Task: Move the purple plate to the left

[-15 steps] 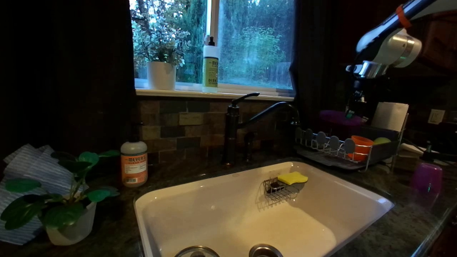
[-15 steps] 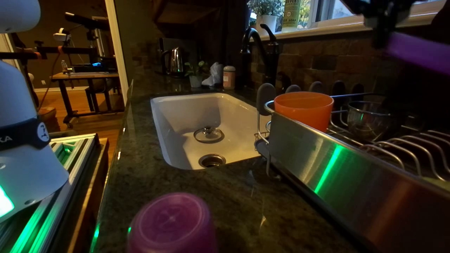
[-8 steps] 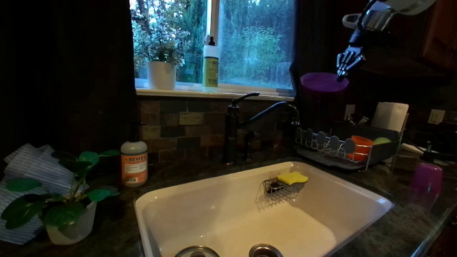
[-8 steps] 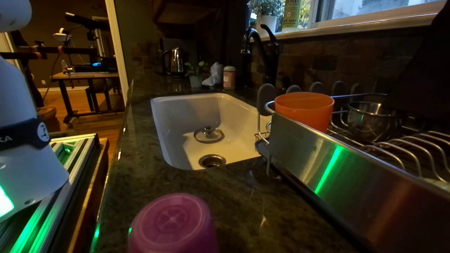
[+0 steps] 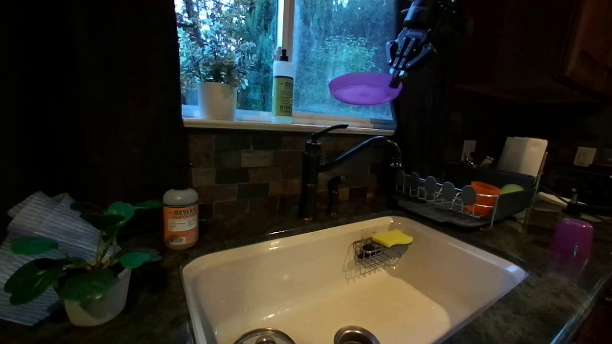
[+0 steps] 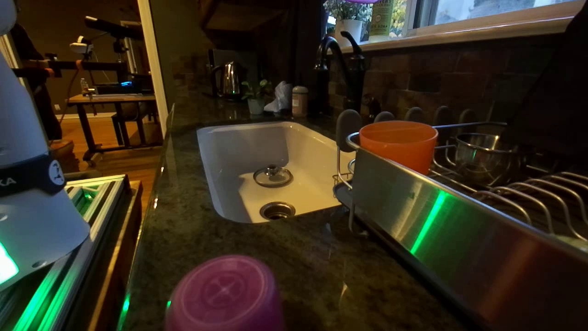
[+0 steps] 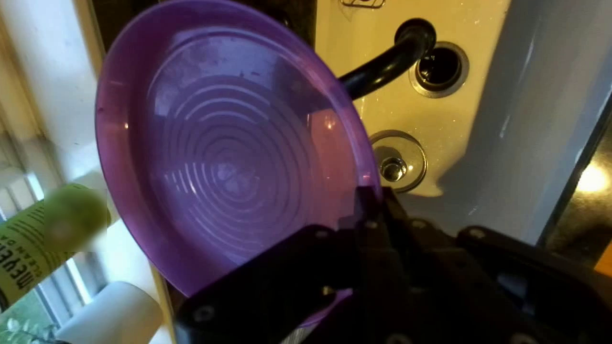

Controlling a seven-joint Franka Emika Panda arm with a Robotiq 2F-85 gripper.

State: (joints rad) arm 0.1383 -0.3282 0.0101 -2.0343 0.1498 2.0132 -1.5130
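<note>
The purple plate (image 5: 364, 91) hangs in the air in front of the window in an exterior view, above the faucet and tilted a little. My gripper (image 5: 396, 82) is shut on its right rim there. In the wrist view the plate (image 7: 229, 148) fills the left half, and the fingertips (image 7: 381, 193) pinch its rim, one on each side. The fingers and linkage hide its lower right part. Only a thin purple edge of the plate (image 6: 360, 1) shows at the top of an exterior view, where the gripper is out of view.
Below the plate are the black faucet (image 5: 311, 179) and the white sink (image 5: 267, 258). A soap bottle (image 5: 282, 95) and a white plant pot (image 5: 217, 101) stand on the sill. An orange-labelled bottle (image 5: 180, 220) stands left. The dish rack (image 6: 404, 207) and purple cup (image 6: 225, 294) are right.
In an exterior view the gripper and plate have risen from above the dish rack and moved left to the window. The plate stays held throughout. The rack and cup have not moved.
</note>
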